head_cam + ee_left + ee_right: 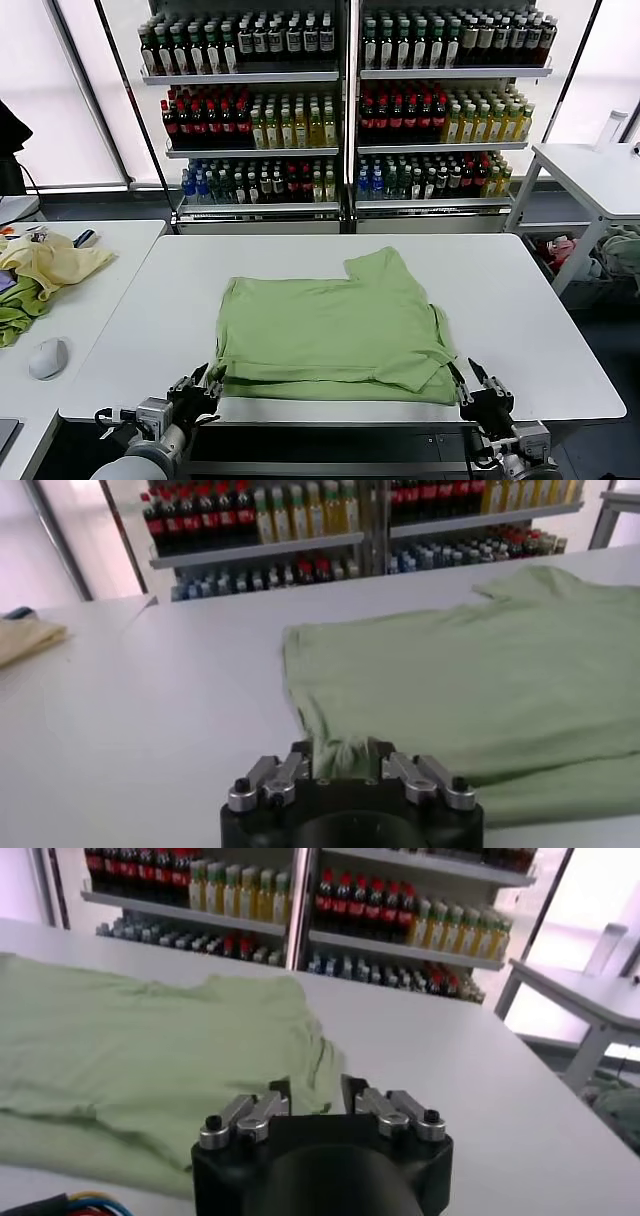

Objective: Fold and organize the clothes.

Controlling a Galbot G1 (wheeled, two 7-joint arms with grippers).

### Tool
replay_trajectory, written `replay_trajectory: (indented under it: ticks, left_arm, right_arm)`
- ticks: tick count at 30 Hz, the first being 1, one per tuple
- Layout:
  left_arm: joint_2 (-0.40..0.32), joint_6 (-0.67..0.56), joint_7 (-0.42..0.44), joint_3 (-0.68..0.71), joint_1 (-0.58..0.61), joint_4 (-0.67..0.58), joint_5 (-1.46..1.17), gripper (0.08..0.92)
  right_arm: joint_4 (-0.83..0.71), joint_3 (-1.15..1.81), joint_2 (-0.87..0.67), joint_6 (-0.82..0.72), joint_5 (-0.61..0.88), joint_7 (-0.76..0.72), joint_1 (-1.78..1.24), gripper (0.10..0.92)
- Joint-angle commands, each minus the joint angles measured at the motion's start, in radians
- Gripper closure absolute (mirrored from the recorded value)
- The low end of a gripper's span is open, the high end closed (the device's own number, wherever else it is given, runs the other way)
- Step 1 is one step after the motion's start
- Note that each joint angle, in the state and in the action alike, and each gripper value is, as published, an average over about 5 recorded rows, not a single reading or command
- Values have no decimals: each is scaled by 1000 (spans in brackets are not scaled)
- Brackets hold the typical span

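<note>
Head view: the shirt [335, 335] is laid flat at the middle of the white table [540, 330], folded into a rough rectangle with its long axis left to right and a flap toward the far right; one fold is judged done, further folds and tidying left. Left wrist view: the left gripper [343, 765] is set at the near left corner, jaws apart, nothing clamped. Right wrist view: the right gripper [312, 1093] is set at the near right corner, jaws apart, nothing clamped.

Plain light green shirt [330, 325] on white table [520, 300].
</note>
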Motion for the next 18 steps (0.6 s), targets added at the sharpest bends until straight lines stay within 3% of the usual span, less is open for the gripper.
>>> replay_trajectory:
  ticks: [1, 6, 10, 18]
  left_arm:
    - [33, -27, -13, 64, -280, 167, -66, 427]
    - [3, -28, -20, 180, -501, 389, -78, 288]
    - [-24, -29, -20, 249, -645, 546, -78, 197]
    - [-95, -41, -17, 325, -837, 787, -65, 177]
  right_arm:
    - [-128, -88, -59, -33, 120, 40, 319, 388]
    - [-358, -256, -66, -63, 192, 56, 610, 249]
    - [-537, -357, -47, -75, 228, 54, 807, 207]
    - [-820, -484, 25, -107, 261, 42, 1057, 203]
